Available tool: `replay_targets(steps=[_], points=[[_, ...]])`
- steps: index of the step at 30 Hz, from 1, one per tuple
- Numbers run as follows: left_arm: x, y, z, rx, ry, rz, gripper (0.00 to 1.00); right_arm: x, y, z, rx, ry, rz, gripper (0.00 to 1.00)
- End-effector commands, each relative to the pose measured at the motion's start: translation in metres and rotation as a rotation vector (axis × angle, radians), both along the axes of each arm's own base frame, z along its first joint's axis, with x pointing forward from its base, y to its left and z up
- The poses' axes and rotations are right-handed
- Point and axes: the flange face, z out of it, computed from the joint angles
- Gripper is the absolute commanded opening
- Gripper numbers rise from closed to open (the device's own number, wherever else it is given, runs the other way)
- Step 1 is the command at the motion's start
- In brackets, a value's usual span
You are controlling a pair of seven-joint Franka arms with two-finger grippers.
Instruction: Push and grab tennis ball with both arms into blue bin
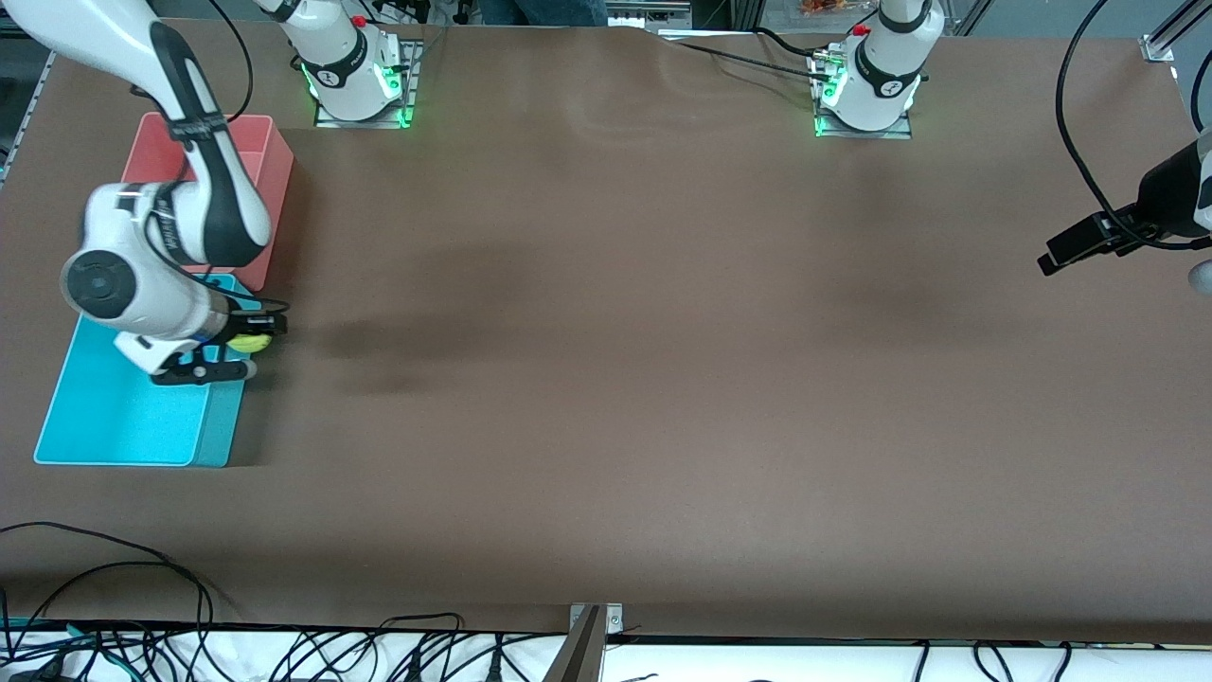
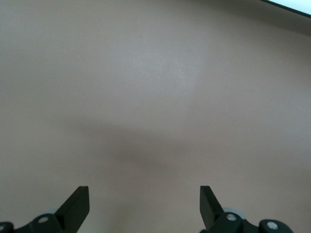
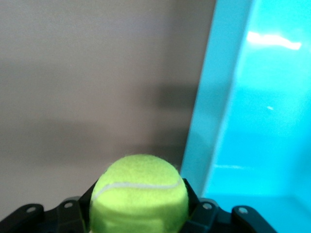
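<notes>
The tennis ball (image 1: 248,342) sits clamped between the fingers of the right gripper (image 1: 244,343), over the table (image 1: 606,379) just beside the blue bin (image 1: 114,417) wall that faces the middle of the table. The right wrist view shows that wall's rim (image 3: 214,121) standing between ball and bin interior. A pink bin (image 1: 275,170) touches the blue one, farther from the front camera. At the other end the left gripper (image 2: 145,204) waits, fingers spread wide over bare table.

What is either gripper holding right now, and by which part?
The right gripper clamps the fuzzy yellow-green tennis ball across its sides, beside the cyan-blue plastic bin. The left gripper holds nothing.
</notes>
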Motion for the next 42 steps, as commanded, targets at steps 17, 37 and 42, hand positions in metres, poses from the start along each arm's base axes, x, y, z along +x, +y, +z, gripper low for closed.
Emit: replay_targets(steps=[17,37,42], points=[[-0.002,0.001,0.002,-0.013,-0.011,-0.016,1.00,-0.009,-0.132,0.014,0.101,0.138,0.087,0.43],[-0.002,0.001,0.002,-0.013,-0.011,-0.016,1.00,-0.020,-0.172,-0.045,0.163,0.166,0.068,0.43],[-0.002,0.001,0.002,-0.013,-0.011,-0.016,1.00,-0.018,-0.173,-0.058,0.161,0.161,0.073,0.43]])
